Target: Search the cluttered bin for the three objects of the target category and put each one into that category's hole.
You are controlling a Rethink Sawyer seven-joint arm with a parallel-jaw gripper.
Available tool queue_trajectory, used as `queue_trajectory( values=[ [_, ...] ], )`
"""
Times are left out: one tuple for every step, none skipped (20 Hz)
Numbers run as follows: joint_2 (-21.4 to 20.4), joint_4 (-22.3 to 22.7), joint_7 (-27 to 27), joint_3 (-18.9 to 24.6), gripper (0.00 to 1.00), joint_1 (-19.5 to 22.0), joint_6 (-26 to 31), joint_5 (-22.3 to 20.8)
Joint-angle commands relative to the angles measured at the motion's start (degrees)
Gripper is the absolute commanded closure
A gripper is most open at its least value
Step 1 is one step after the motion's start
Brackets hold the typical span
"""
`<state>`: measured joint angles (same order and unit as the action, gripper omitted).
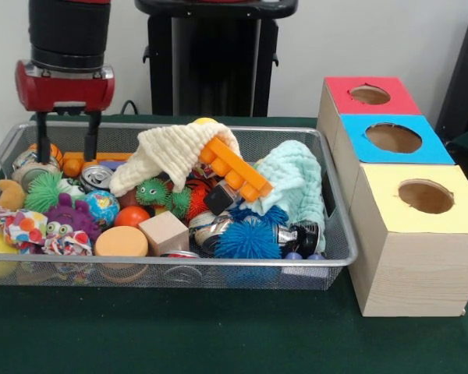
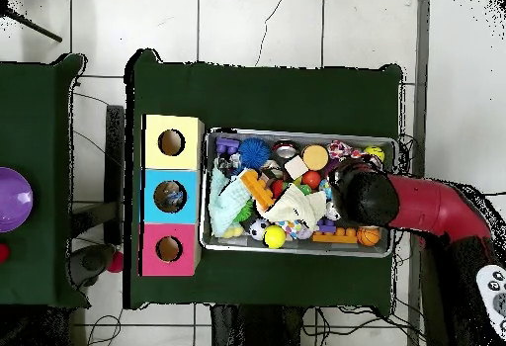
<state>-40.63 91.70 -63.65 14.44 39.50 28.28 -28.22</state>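
The wire mesh bin [image 1: 179, 263] lies on the green table and is full of toys; it also shows in the overhead view [image 2: 296, 131]. My gripper [image 1: 67, 152] hangs over the bin's far left corner in the front view. Its two black fingers [image 1: 92, 140] stand apart and hold nothing, with their tips above an orange ball and a can [image 1: 97, 175]. In the overhead view the black wrist [image 2: 435, 209] covers the gripper. No see-through film bag shows clearly; any are hidden under the clutter.
Three wooden boxes with holes stand beside the bin: red top [image 1: 370, 95], blue top [image 1: 392, 139], yellow top [image 1: 423, 196]. In the bin lie a cream cloth [image 1: 175, 152], a pale blue knitted cloth [image 1: 296, 179], an orange brick piece [image 1: 234, 167] and a blue spiky ball [image 1: 248, 238].
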Motion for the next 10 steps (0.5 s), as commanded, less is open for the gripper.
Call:
queue_trajectory(
  values=[
    [3.36, -3.43, 4.11, 2.53, 0.0, 1.53, -2.75, -6.39],
    [3.9, -3.88, 3.83, 2.32, 0.0, 1.56, -3.6, -7.44],
    [4.14, -4.09, 3.94, 2.67, 0.0, 1.96, -3.86, -7.85],
    [4.25, -4.31, 4.02, 2.81, 0.0, 2.12, -4.11, -8.54],
    [4.36, -4.53, 4.1, 2.95, 0.0, 2.28, -4.35, -9.22],
    [4.49, -4.65, 4.16, 3.04, 0.0, 2.38, -4.5, -9.78],
    [4.62, -4.78, 4.21, 3.12, 0.0, 2.48, -4.64, -10.33],
    [4.98, -4.99, 4.27, 3.13, 0.0, 2.48, -4.92, -11.03],
    [5.22, -5.33, 4.02, 2.98, 0.0, 2.26, -4.95, -11.55],
    [5.74, -5.61, 3.43, 2.9, 0.0, 2.23, -5.77, -12.14]
  ],
)
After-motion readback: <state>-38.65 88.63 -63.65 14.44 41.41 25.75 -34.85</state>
